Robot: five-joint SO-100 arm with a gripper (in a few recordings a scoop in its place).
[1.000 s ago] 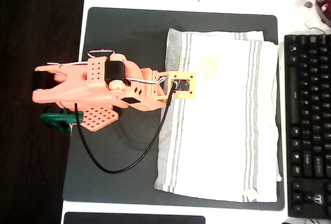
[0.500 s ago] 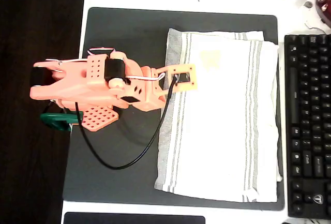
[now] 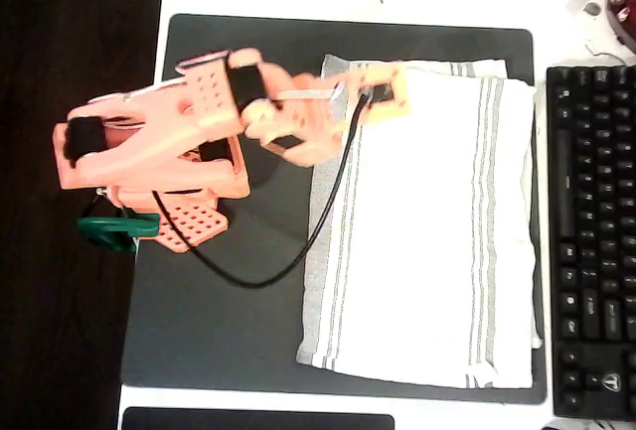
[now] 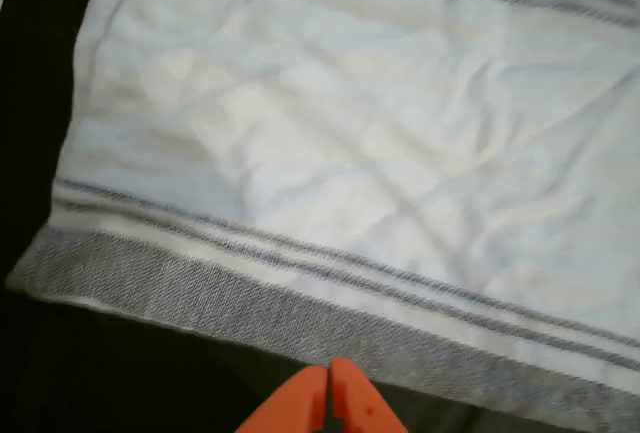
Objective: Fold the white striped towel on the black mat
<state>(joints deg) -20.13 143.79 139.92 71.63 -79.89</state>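
The white striped towel (image 3: 427, 221) lies flat at the right of the black mat (image 3: 229, 291). The jaws (image 4: 328, 393) look closed, holding nothing, over the towel's upper-left corner.

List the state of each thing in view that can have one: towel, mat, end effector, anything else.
white striped towel: lying flat on the mat, slightly wrinkled, already folded over.
black mat: lying flat on the table, its right part covered by the towel.
end effector: fingertips closed together, holding nothing, above the towel's grey edge band.
keyboard: lying flat right of the mat, untouched.
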